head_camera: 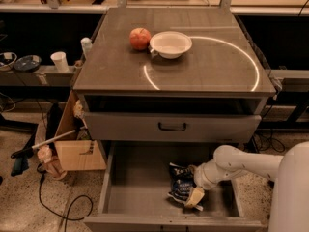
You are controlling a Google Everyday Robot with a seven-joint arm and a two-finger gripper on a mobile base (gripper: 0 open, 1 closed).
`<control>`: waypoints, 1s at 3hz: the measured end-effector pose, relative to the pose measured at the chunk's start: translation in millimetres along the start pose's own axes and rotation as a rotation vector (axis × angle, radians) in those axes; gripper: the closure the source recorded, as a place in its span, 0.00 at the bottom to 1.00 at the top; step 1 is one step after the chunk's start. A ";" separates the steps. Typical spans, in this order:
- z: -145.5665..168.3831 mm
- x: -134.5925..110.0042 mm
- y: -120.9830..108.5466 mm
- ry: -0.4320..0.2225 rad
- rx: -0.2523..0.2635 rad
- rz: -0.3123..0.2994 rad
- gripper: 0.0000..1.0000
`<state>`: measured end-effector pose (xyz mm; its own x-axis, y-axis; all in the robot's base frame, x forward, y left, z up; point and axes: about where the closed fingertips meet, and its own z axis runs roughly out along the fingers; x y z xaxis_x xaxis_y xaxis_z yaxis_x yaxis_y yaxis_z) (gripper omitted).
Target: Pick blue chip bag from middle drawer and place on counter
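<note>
The blue chip bag (180, 186) lies on the grey floor of the open middle drawer (140, 187), right of centre. My white arm reaches in from the right, and the gripper (193, 195) sits down at the bag's right end, its pale fingers touching the bag's lower right corner. The counter (203, 66), a grey-brown top with a thin white circle, is above the drawers.
A red apple (140, 38) and a white bowl (170, 44) stand on the counter's back left. The drawer front with a black handle (172, 126) is shut above the open drawer. A cardboard box (72, 144), cables and a white cup (60, 61) are at the left.
</note>
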<state>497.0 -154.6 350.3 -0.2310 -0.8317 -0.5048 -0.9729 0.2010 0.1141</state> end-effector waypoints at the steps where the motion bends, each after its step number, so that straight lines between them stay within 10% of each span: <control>1: 0.0 0.0 0.0 0.000 0.000 0.000 0.37; 3: 0.1 0.0 0.1 0.000 0.000 0.000 0.92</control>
<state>496.9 -154.6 350.3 -0.2310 -0.8317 -0.5048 -0.9729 0.2008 0.1143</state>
